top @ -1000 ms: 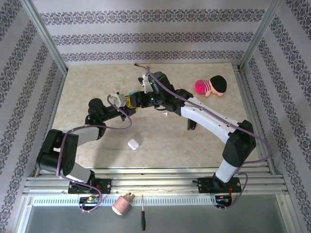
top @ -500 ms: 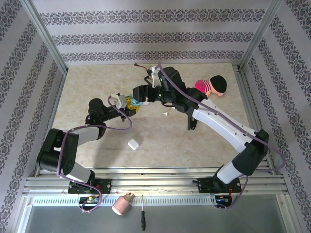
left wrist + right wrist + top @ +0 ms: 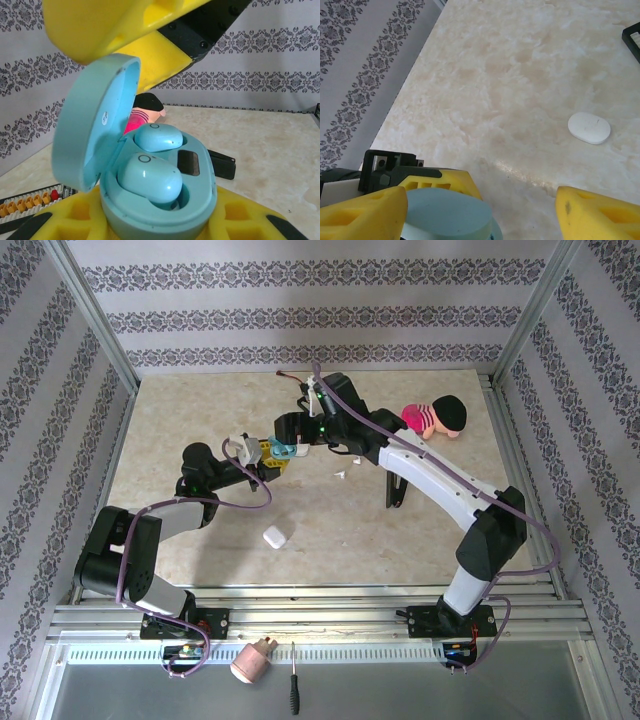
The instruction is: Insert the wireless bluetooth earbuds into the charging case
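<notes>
The left gripper [image 3: 266, 454] grasps the light-blue charging case [image 3: 160, 212], its lid [image 3: 95, 125] open and both light-blue earbuds [image 3: 150, 177] seated inside. The right gripper [image 3: 482, 202] hangs just above the lid, fingers spread wide, holding nothing.

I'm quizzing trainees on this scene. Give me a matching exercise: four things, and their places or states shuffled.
1. light-blue case
2. white case
3. plush doll
4. screwdriver

A. at the back right of the table
B. on the grey ledge
C. open, earbuds inside
D. shut, lying flat

Pairs: 1-C, 2-D, 3-A, 4-B
</notes>
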Tool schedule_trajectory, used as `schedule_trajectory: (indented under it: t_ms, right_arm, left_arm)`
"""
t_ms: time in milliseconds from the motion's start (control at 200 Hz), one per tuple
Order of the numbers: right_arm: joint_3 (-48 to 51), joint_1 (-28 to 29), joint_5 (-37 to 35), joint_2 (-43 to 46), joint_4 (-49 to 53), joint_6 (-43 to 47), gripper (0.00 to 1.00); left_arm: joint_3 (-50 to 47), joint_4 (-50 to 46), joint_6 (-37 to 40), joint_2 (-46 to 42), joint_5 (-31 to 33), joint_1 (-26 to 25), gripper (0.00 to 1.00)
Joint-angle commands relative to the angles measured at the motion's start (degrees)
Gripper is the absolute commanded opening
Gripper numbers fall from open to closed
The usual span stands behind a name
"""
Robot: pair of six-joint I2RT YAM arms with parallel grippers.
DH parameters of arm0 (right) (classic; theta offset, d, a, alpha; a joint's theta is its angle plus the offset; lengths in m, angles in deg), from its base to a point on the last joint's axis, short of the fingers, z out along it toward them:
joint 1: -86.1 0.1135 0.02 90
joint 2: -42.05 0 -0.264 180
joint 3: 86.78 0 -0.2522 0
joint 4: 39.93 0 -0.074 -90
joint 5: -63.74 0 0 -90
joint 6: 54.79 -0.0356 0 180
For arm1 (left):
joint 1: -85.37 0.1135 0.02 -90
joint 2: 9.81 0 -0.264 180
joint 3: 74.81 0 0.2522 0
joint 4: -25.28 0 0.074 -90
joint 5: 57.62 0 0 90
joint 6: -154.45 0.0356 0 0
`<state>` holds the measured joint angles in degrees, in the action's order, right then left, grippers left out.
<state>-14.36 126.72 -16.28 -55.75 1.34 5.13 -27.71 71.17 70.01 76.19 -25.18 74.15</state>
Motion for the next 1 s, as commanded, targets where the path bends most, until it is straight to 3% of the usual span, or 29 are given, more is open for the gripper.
schedule_trajectory:
  t_ms: [0,140,250,490,690,994]
  right_arm:
    - [2.76,-0.06,1.05,1.82,0.29,-1.00,0.77]
    - [5.36,-0.30,1.72,4.12,-1.55,-2.60,0.77]
    - [8.78,-1.66,7.59,6.24,-6.34,-7.26,0.77]
    - [24.41,-6.06,25.10,8.45,-35.91,-29.12,0.73]
    - [28.09,-6.95,31.29,5.77,-49.20,-35.74,0.68]
    - [29.27,-7.05,32.65,3.14,-53.22,-38.23,0.34]
  left_arm:
    - [0.39,3.71,-0.73,-0.50,-0.29,-0.67,0.31]
    - [0.84,3.27,-0.60,-0.36,0.07,-0.65,0.31]
    - [0.85,4.12,-1.12,-0.12,0.41,-0.70,0.31]
    - [0.70,9.01,-4.66,0.98,0.86,-0.64,0.31]
    - [1.36,9.98,-6.26,1.89,0.30,-0.72,0.31]
    - [1.90,8.90,-6.46,1.83,-0.54,-0.90,0.31]
